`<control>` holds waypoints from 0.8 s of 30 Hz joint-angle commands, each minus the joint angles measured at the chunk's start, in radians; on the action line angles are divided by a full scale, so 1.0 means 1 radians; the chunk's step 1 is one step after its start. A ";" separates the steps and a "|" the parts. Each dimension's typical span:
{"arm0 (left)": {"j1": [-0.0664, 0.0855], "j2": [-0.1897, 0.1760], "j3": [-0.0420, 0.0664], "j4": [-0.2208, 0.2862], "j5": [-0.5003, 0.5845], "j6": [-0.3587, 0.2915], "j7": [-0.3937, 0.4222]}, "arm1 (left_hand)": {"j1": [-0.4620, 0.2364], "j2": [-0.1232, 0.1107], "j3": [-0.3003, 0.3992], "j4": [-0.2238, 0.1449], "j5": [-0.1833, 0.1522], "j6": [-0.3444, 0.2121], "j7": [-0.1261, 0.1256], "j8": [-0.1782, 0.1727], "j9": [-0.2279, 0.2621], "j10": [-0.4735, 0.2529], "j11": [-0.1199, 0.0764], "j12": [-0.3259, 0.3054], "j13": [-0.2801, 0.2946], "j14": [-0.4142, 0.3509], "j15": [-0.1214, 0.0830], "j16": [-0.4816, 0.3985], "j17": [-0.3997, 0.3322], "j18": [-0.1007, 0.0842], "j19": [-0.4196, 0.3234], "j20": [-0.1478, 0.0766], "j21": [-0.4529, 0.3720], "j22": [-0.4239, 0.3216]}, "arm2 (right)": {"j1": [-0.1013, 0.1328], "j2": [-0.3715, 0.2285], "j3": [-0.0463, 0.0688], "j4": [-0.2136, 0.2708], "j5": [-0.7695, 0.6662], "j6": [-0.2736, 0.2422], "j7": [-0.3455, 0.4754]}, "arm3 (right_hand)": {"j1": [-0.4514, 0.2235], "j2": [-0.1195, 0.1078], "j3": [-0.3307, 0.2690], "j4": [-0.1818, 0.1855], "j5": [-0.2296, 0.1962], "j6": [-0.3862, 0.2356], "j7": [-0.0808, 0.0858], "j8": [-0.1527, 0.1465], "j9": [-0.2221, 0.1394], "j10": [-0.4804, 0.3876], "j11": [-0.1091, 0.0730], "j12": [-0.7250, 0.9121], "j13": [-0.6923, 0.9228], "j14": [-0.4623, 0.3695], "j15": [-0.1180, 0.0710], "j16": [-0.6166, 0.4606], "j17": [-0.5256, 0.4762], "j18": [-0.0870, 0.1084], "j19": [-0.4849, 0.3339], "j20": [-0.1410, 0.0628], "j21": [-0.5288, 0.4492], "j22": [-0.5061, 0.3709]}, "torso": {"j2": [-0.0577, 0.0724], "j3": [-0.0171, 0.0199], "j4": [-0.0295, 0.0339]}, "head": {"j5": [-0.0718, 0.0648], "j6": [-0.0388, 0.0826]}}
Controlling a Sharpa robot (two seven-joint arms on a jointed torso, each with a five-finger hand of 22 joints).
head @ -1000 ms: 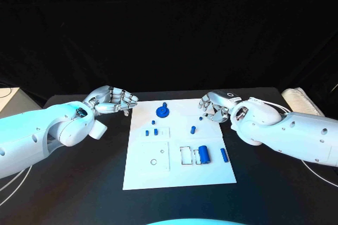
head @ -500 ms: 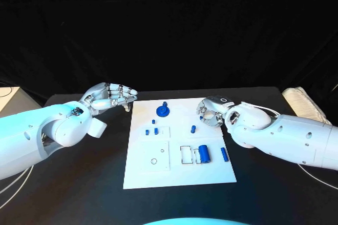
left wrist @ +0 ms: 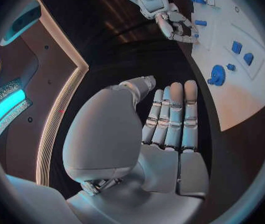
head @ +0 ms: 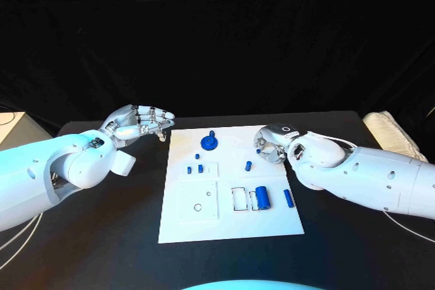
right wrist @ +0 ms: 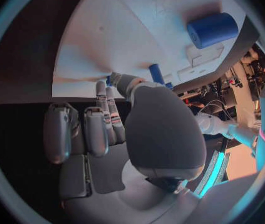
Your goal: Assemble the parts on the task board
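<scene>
Early stage. Task board (head: 231, 224) at mid-surface; blue parts (head: 263, 197) mostly loose, scattered across it. Left hand (head: 137, 122) curled, holding nothing, off board's far left corner. Right hand (head: 272, 143) over far right edge; grip unclear, cannot tell.

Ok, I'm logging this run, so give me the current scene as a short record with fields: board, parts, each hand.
board: white task board flat on the black table
parts: blue gear near the far edge; large blue cylinder and thin blue bar toward the near right; small blue pegs mid-left
left hand: off the board's far-left corner, fingers curled, holding nothing
right hand: over the board's far-right edge; any grasp cannot be told
</scene>
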 commanded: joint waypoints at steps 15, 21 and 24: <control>0.001 -0.002 0.001 -0.001 0.027 0.014 0.010 | -0.004 0.007 -0.007 -0.002 -0.001 0.007 0.002 0.005 0.000 0.004 -0.002 0.005 0.001 0.005 -0.003 -0.008 0.001 0.015 0.006 -0.002 -0.006 -0.003 | -0.012 0.021 -0.002 -0.012 0.006 0.026 0.010 | -0.035 0.031 0.037 -0.028 -0.001 0.057 -0.011 0.020 0.019 0.081 -0.012 -0.011 -0.028 0.051 -0.008 -0.011 0.016 0.009 0.035 -0.007 0.011 0.158 | 0.000 -0.0009 0.0007 | 0.001 -0.004; 0.001 -0.002 0.001 0.000 0.027 0.011 0.010 | -0.003 0.009 -0.007 -0.003 -0.001 0.007 0.002 0.005 0.000 0.004 -0.002 0.006 0.001 0.005 -0.003 -0.009 0.001 0.015 0.008 -0.002 -0.007 -0.004 | -0.022 0.034 -0.003 -0.021 -0.010 0.045 -0.006 | -0.026 0.068 0.056 -0.067 -0.001 0.087 -0.019 0.039 0.037 0.123 -0.023 -0.021 -0.037 0.053 -0.017 -0.010 0.017 0.005 0.042 -0.014 0.028 0.167 | -0.001 -0.0009 -0.0003 | 0.001 -0.006; 0.001 -0.002 0.001 0.001 0.027 0.004 0.013 | -0.001 0.009 -0.009 -0.005 -0.001 0.005 0.003 0.005 -0.001 -0.001 -0.001 0.004 0.000 0.005 -0.003 -0.011 0.001 0.015 0.010 -0.002 -0.010 -0.007 | -0.024 0.038 -0.004 -0.024 -0.024 0.056 -0.026 | -0.021 0.077 0.070 -0.087 0.000 0.091 -0.015 0.042 0.042 0.131 -0.021 -0.029 -0.042 0.046 -0.018 -0.031 -0.013 0.004 0.044 -0.012 0.032 0.170 | -0.001 -0.0007 0.0007 | 0.001 -0.007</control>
